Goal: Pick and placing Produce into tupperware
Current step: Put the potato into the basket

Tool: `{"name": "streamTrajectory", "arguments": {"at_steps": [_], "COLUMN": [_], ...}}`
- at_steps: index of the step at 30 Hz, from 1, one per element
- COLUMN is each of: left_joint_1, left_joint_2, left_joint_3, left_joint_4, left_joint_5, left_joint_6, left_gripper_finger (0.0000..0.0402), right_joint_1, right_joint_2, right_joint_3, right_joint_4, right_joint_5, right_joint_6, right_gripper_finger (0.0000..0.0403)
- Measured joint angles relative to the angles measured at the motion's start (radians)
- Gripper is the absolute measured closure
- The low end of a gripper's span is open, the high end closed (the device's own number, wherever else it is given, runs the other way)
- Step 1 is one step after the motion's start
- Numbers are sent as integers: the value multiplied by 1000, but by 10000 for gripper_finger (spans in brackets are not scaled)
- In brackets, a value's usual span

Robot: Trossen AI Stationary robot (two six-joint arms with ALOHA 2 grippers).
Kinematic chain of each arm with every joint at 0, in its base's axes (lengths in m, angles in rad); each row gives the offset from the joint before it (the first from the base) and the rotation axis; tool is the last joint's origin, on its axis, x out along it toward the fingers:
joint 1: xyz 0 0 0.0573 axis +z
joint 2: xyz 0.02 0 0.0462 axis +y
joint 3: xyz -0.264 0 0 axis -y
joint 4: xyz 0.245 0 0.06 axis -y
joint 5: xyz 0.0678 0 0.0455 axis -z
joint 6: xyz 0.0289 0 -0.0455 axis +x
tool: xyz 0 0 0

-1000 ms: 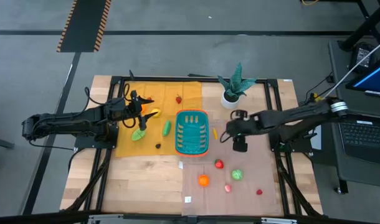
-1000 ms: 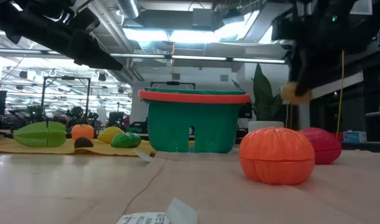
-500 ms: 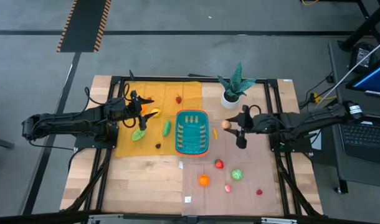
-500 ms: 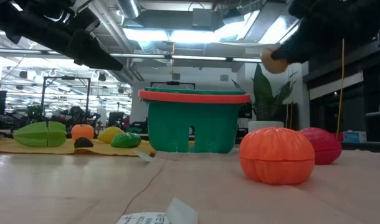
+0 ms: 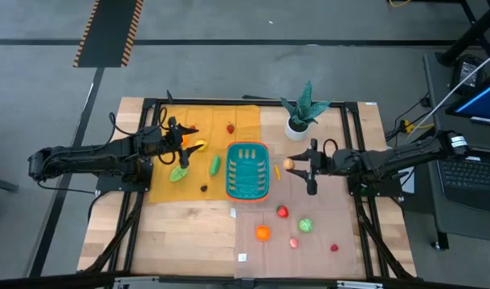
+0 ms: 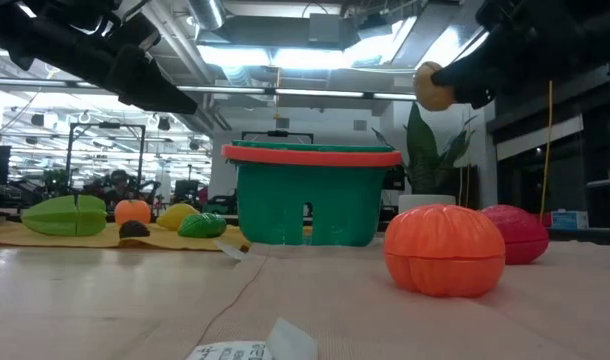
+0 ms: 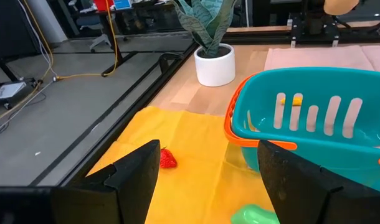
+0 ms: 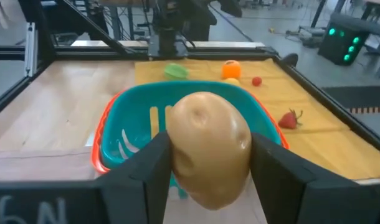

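Note:
The teal basket [image 5: 247, 171] with an orange rim stands mid-table. My right gripper [image 5: 293, 164] hovers just right of it, shut on a tan potato [image 5: 288, 164], which the low view shows high above the table as the potato [image 6: 434, 86]. My left gripper [image 5: 184, 138] hangs open over the yellow mat, left of the basket [image 7: 314, 118]. Loose produce lies on the mat: a strawberry [image 5: 230, 128], a green piece [image 5: 215, 164] and a green star fruit [image 5: 179, 173]. An orange [image 5: 263, 233], a red piece [image 5: 283, 212] and a green piece [image 5: 306, 225] lie near the front. My right gripper pinches the potato's two long sides [image 8: 177, 155] between its two fingers [image 8: 149, 168]. The fingers come in about level from the table's right, pointing toward the basket. The potato is lifted clear of the table, above the height of the basket's rim.
A potted plant in a white pot [image 5: 297, 127] stands behind the right gripper. A small yellow piece [image 5: 277, 171] lies beside the basket's right wall. A pink piece [image 5: 294, 242] and a red one [image 5: 334, 247] lie near the front edge.
My right gripper has risen with the potato, tipped from pointing down to about level, and moved a little toward the basket. The potato went from about rim height to above rim height. The left arm has kept still.

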Motion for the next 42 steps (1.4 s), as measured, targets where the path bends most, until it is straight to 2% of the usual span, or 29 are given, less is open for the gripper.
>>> {"name": "streamTrajectory", "arguments": {"at_steps": [8, 14, 17, 24, 28, 34, 42], "left_joint_1": [0, 0, 0, 0, 0, 0, 0], "left_joint_2": [0, 0, 0, 0, 0, 0, 0], "left_joint_3": [0, 0, 0, 0, 0, 0, 0], "left_joint_4": [0, 0, 0, 0, 0, -1, -9], "left_joint_5": [0, 0, 0, 0, 0, 0, 0], "left_joint_6": [0, 0, 1, 2, 3, 4, 5], "left_gripper_finger": [140, 140, 140, 140, 140, 140, 140], "right_joint_1": [0, -1, -19, -90, -126, -175, -207], "right_joint_2": [0, 33, 77, 212, 279, 397, 539], "right_joint_3": [-9, -9, -10, 36, 95, 152, 272], "right_joint_4": [30, 45, 75, 154, 160, 272, 292], "right_joint_5": [5, 179, 183, 48, 16, -52, -128], "right_joint_6": [-20, -4, -5, -14, -55, -100, -129], "right_gripper_finger": [217, 217, 217, 217, 217, 217, 217]}}
